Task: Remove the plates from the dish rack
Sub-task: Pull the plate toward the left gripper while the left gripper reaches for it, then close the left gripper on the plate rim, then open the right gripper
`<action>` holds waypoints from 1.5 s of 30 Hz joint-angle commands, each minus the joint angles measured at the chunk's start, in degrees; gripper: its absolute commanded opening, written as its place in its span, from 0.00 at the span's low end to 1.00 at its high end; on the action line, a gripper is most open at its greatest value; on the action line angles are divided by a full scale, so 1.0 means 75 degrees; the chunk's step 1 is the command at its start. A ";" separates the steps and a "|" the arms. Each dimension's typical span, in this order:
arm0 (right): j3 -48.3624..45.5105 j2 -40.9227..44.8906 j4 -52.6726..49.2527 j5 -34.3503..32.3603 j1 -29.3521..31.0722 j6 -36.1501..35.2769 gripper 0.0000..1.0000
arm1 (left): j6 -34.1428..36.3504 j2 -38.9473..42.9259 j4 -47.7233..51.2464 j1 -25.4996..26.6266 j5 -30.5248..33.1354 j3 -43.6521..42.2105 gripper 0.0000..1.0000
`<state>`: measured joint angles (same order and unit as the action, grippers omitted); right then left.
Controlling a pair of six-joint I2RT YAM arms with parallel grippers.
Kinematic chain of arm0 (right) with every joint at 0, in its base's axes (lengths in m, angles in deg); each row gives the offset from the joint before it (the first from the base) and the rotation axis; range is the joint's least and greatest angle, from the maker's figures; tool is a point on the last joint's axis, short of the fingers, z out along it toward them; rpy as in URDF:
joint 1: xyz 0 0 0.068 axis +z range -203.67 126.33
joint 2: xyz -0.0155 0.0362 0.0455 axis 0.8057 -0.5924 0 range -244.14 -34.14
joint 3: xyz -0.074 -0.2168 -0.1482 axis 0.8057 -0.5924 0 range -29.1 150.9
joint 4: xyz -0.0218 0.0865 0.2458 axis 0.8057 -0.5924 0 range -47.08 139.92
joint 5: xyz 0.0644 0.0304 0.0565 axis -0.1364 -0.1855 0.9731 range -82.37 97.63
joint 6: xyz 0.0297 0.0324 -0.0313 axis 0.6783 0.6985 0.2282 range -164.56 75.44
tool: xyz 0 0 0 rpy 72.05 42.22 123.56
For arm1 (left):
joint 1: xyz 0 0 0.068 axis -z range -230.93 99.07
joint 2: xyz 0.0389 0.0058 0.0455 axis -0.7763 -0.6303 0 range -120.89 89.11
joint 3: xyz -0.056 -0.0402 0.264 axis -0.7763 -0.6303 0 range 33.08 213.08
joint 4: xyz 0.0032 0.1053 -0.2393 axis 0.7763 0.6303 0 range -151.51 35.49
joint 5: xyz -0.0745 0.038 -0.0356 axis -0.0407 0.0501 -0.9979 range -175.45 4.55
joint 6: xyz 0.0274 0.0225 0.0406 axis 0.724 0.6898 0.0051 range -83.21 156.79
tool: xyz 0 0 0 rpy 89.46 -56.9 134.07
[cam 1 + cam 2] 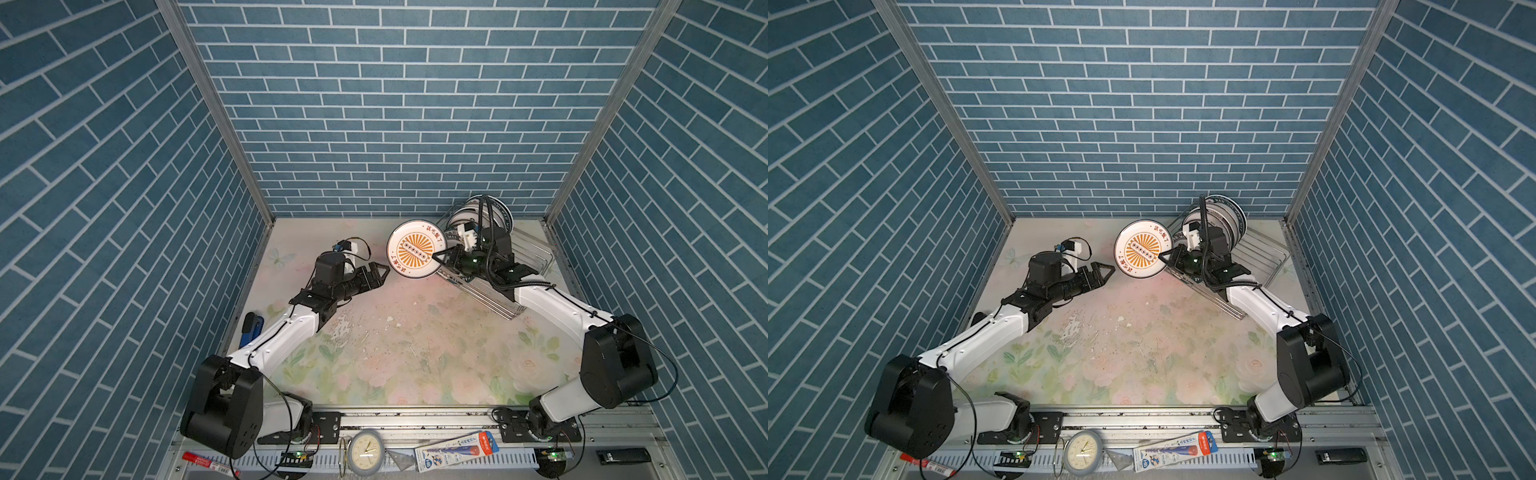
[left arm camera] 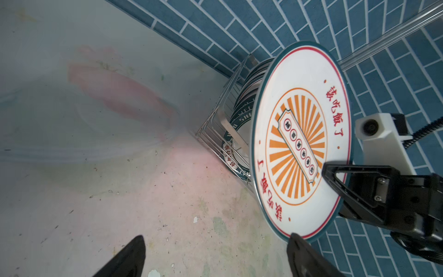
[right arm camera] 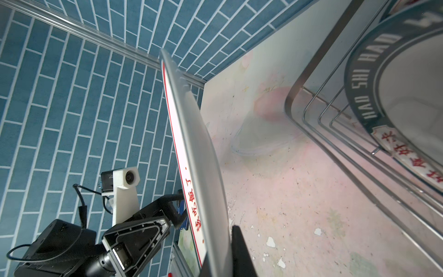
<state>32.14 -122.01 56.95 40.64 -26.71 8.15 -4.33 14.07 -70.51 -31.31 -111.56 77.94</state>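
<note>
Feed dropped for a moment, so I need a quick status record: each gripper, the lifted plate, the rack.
right gripper: shut on the rim of the sunburst plate
sunburst plate: on edge, in the air, between the dish rack and the left gripper
left gripper: open, empty, near that plate's rim; contact unclear
dish rack: more plates standing at its far end

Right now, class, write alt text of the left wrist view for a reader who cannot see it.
A white plate with an orange sunburst is held on edge, its rim pinched by the right pincer. Behind it, more plates stand in a wire dish rack; the open left pincer faces it.
</note>
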 commanded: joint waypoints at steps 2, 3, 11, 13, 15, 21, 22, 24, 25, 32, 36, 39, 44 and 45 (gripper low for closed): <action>-0.0239 -0.0053 0.0914 0.0388 0.0096 0.0414 0.00 | -0.0369 -0.0180 -0.0997 -0.0096 -0.0667 -0.0097 0.88; -0.0249 -0.0082 0.0935 0.0422 0.0107 0.0413 0.00 | -0.0332 -0.0195 -0.0964 -0.0096 -0.0622 -0.0071 0.88; -0.0197 -0.0381 0.1357 0.0795 0.0264 0.0847 0.00 | -0.0632 -0.0588 -0.1593 -0.0276 -0.0970 -0.0150 0.74; -0.0121 -0.0467 0.1270 0.0821 0.0307 0.0847 0.00 | -0.0702 -0.0636 -0.1704 -0.0352 -0.1027 -0.0177 0.68; -0.0071 -0.0587 0.1309 0.0810 0.0393 0.0845 0.00 | -0.0800 -0.0676 -0.1957 -0.0377 -0.1091 -0.0255 0.67; 0.0089 -0.0797 0.1312 0.0747 0.0552 0.0846 0.00 | -0.0985 -0.0861 -0.2273 -0.0424 -0.1300 -0.0311 0.52; 0.0101 -0.0799 0.1316 0.0731 0.0577 0.0841 0.00 | -0.0979 -0.0894 -0.2262 -0.0430 -0.1326 -0.0310 0.50; 0.0127 -0.0832 0.1319 0.0709 0.0624 0.0838 0.00 | -0.0985 -0.0961 -0.2344 -0.0436 -0.1388 -0.0340 0.45; 0.0160 -0.0835 0.1284 0.0690 0.0641 0.0809 0.00 | -0.0975 -0.0991 -0.2323 -0.0436 -0.1411 -0.0323 0.43; 0.0459 -0.1074 0.0989 0.0710 0.0847 0.0584 0.00 | -0.0978 -0.1021 -0.2234 -0.0474 -0.1537 -0.0332 0.30; 0.0611 -0.1173 0.0784 0.0649 0.0932 0.0414 0.00 | -0.1043 -0.1021 -0.2295 -0.0529 -0.1663 -0.0394 0.25; 0.0685 -0.1231 0.0780 0.0658 0.0963 0.0402 0.00 | -0.0986 -0.1004 -0.2063 -0.0598 -0.1682 -0.0357 0.20; 0.0809 -0.1347 0.0736 0.0671 0.1018 0.0310 0.00 | -0.1050 -0.0932 -0.2085 -0.0699 -0.1822 -0.0449 0.06; 0.0865 -0.1378 0.0745 0.0704 0.1022 0.0286 0.00 | -0.1070 -0.0916 -0.2122 -0.0716 -0.1890 -0.0462 0.04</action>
<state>34.82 -131.11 62.22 45.41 -20.99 12.91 -15.07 6.44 -85.83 -37.25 -123.58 75.31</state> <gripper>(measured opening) 0.080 0.191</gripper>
